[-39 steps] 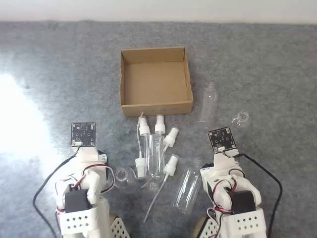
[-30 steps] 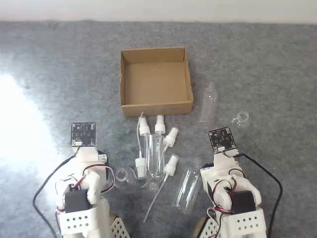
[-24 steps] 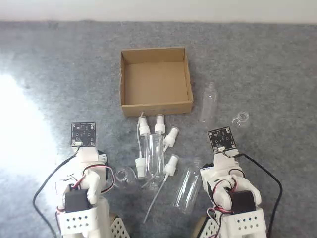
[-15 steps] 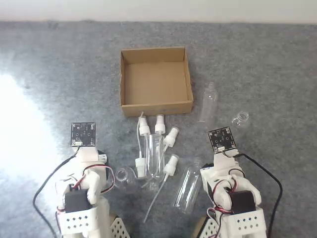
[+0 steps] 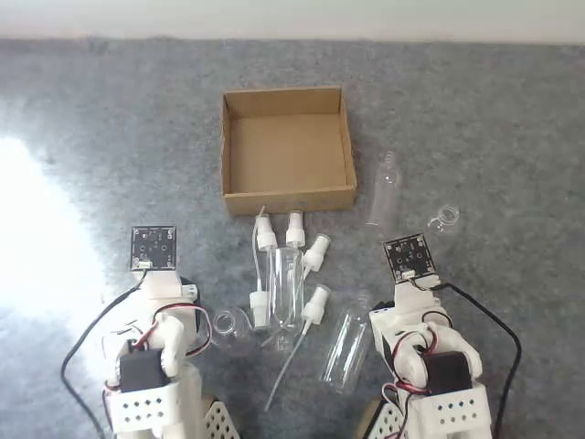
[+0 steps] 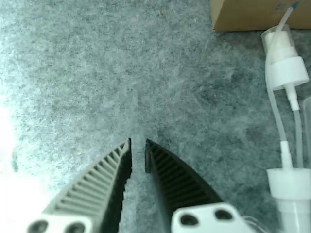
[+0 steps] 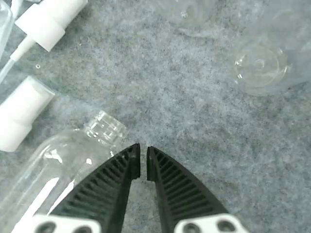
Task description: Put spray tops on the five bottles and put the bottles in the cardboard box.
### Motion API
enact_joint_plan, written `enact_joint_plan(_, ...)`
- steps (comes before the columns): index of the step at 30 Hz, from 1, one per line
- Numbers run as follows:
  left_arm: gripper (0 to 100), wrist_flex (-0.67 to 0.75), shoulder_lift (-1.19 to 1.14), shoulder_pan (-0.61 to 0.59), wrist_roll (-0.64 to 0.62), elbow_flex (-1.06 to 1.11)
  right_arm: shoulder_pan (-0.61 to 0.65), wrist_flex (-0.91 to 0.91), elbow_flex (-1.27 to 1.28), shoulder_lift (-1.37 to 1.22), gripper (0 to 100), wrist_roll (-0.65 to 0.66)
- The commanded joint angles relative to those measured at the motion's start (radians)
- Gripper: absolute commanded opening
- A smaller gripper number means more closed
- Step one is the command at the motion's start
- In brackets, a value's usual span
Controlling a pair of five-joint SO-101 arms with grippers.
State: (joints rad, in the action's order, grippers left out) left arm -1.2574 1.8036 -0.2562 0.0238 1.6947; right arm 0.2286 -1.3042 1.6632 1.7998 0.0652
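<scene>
Nothing has shifted since the earlier frames: both arms sit where they were, and the bottles and spray tops lie as before.

The cardboard box (image 5: 291,199) stands open on the grey tabletop (image 5: 110,119) with no bottle in it. Just in front of it lie the five spray tops (image 5: 265,236), loose, clustered around one clear bottle (image 5: 285,283) that lies among them. A second bottle (image 5: 384,187) lies just right of the box, and a third (image 5: 441,219) rests near it with its mouth towards the camera. A fourth bottle (image 5: 345,347) lies beside the right arm (image 5: 430,366), and a fifth (image 5: 228,325) lies beside the left arm (image 5: 151,357). None of the bottles carries a top.

The left jaws are closed to a thin slit and hold nothing; they hang over bare tabletop, with a spray top (image 6: 284,63) and a corner of the box (image 6: 257,14) off to one side. The right jaws are likewise drawn almost together and hold nothing, their tips just beside the threaded neck of the fourth bottle (image 7: 58,165), apart from it.
</scene>
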Motion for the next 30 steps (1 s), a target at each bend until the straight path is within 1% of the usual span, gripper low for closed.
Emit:
enact_joint_plan(1,4,-0.005,0.018,-0.005,0.002,-0.01,-0.008,-0.008,0.02,0.016,0.7,-0.011)
enact_joint_plan(22,4,-0.005,0.018,-0.005,0.002,-0.01,-0.001,-0.008,0.018,0.016,0.9,-0.008)
enact_joint_plan(26,4,-0.005,0.018,-0.005,0.002,-0.01,-0.005,-0.033,-0.049,0.016,0.9,-0.006)
enact_joint_plan(28,4,-0.005,0.018,-0.005,0.002,-0.01,-0.005,-0.045,-0.095,0.016,0.9,0.012)
enact_joint_plan(30,4,-0.005,0.018,-0.005,0.002,-0.01,-0.002,-0.05,-0.123,0.016,0.9,0.064)
